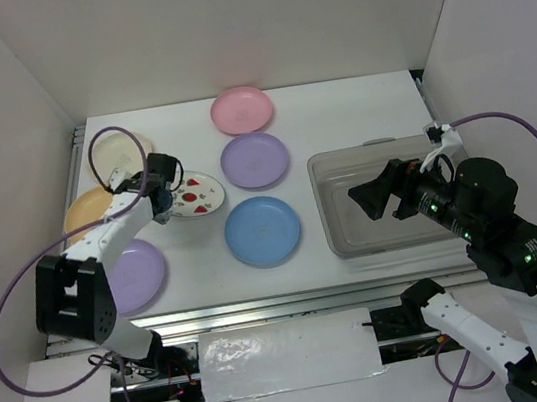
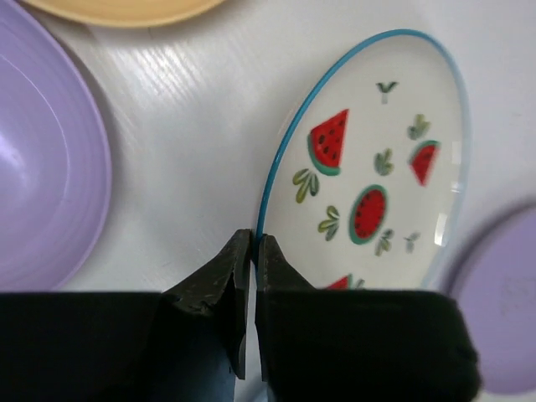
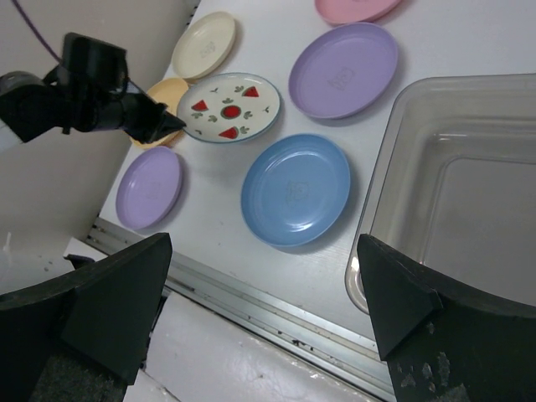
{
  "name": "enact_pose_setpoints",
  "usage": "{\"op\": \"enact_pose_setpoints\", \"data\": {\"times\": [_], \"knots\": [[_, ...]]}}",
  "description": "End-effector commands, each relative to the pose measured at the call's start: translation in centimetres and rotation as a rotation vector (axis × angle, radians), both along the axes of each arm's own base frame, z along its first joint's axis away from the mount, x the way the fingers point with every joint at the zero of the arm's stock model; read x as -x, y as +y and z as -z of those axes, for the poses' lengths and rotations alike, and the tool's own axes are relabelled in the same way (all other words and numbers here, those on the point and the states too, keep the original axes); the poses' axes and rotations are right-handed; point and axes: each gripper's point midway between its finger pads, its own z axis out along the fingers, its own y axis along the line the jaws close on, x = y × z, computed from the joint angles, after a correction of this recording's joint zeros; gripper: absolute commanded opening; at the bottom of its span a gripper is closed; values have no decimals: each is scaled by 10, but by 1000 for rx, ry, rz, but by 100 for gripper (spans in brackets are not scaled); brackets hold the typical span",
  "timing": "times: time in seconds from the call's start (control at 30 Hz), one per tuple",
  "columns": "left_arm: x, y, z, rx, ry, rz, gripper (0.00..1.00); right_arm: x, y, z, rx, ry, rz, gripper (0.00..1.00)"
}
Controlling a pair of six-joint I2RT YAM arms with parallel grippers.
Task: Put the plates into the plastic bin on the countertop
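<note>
**Worktop** (image 1: 356,107), white. It carries seven plates and one plastic bin (image 1: 321,203).

**Top view only: full layout.**
- Pink plate (image 1: 242,110), upper centre.
- Upper lavender plate (image 1: 254,160), just below the pink one.
- Blue plate (image 1: 263,230), below that.
- Watermelon plate (image 1: 197,194), left of the upper lavender plate.
- Cream plate (image 3: 205,43), orange-yellow plate (image 1: 83,210) and lower lavender plate (image 1: 143,275), running down the left side.
- All seven plates are outside the bin.
- The bin is right of centre, open side up, with its long axis running left to right in the frame.

**Left wrist view only: the grip.**
- Left claw (image 2: 254,243): fingers nearly together, clamped on the blue-edged rim of the watermelon plate at the plate's lower left in the frame.
- The plate shows as an ellipse, its long axis running from lower left to upper right.
- Whether the plate is raised off the worktop cannot be told.

**Right wrist view only: inside of the bin.**
- The bin's wall and floor show at the right of the frame.
- Right claw (image 3: 261,251): fingers spread wide.
- In the top view this claw hangs over the left part of the bin.
</note>
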Motion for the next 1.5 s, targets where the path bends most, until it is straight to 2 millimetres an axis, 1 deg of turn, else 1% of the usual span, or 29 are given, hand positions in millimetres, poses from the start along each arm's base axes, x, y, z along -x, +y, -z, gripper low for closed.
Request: {"op": "enact_pose_setpoints", "data": {"times": [0.0,0.03,0.07,0.1,0.17,0.2,0.3,0.4,0.47,0.53,0.57,0.63,0.73,0.83,0.9,1.03,1.1,1.17,1.3,1.33,1.4,1.47], "knots": [[-11,13,-72,-67,-179,14,0,3,-1,-19,-20,-69,-4,100],[-10,14,-86,-52,-211,25,0,3,-1,-18,-19,-68,-3,100],[-10,14,-94,-55,-222,46,0,3,-1,-18,-21,-65,0,100],[-11,12,-111,-45,-261,60,0,3,-1,-19,-22,-68,0,100],[-10,7,-126,-45,-286,112,0,3,-2,-20,-23,-71,3,100],[-11,5,-137,-37,-315,127,0,3,-2,-22,-23,-74,4,100],[-5,-3,-167,-15,-391,192,0,2,-3,-24,-26,-74,13,100],[1,-6,-180,5,-424,224,0,2,-2,-23,-31,-65,13,100],[5,-8,-178,20,-422,241,0,2,-1,-22,-36,-61,9,100],[6,-6,-181,34,-444,254,0,3,0,-21,-40,-57,4,100],[7,-9,-177,48,-440,265,0,4,0,-22,-44,-57,4,100],[6,-8,-177,61,-446,272,0,3,-1,-21,-43,-54,7,100],[4,-16,-174,101,-447,310,0,3,-3,-23,-39,-54,19,100],[2,-23,-179,135,-475,342,0,3,-6,-23,-34,-53,33,100],[2,-30,-182,167,-483,372,0,2,-7,-23,-33,-51,44,100],[-1,-45,-193,224,-528,433,0,-1,-12,-25,-24,-45,74,100],[-1,-51,-196,239,-532,454,0,-5,-15,-21,-9,-22,104,100],[-2,-55,-197,258,-540,471,0,-7,-18,-23,-8,-22,121,100],[-5,-74,-199,339,-564,539,0,-7,-17,-23,-9,-22,118,100],[-5,-81,-198,368,-561,562,0,-8,-18,-23,-8,-22,122,100],[-7,-93,-203,403,-582,598,0,-7,-20,-24,-6,-23,131,100],[-6,-103,-201,440,-574,617,0,-8,-21,-26,-3,-23,140,100]]}}
